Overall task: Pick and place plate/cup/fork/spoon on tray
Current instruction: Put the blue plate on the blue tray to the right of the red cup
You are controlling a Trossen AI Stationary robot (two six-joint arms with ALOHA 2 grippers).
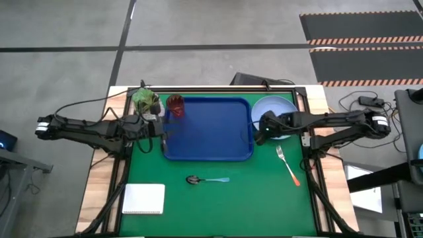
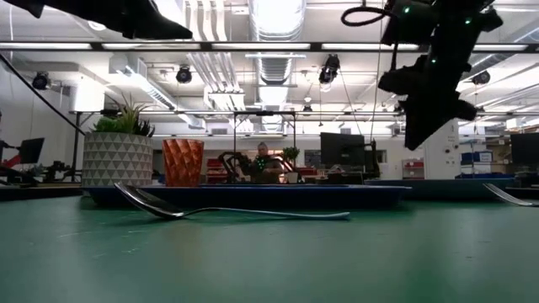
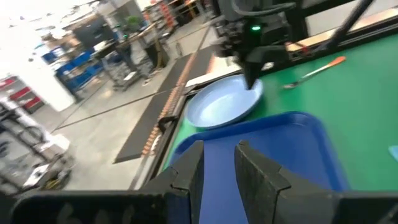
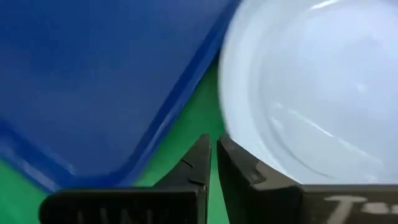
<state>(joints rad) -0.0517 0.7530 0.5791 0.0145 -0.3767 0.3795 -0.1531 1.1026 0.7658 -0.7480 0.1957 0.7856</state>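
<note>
We see the tray [image 1: 208, 129] in the middle of the green table [image 1: 218, 192], with the cup [image 1: 175, 105] standing upright in its far left corner, next to a potted plant [image 1: 145, 99] that sits just off the tray. The plate [image 1: 277, 109] lies on the table just beside the tray's right rim, and part of it is covered from above by the right gripper [image 1: 262, 129], which sits at the plate's near-left edge. In the right wrist view its fingers [image 4: 239, 168] are drawn almost together, with only a thin gap, right at the plate's rim; we cannot tell whether any of the rim is pinched between them. The left gripper [image 1: 163, 129] hangs over the tray's left edge, its fingers [image 3: 189, 171] parted with nothing between them. The fork [image 1: 288, 164] lies on the table right of the tray, the spoon [image 1: 206, 180] in front of it, and a white notepad [image 1: 144, 198] sits near the front left corner.
</note>
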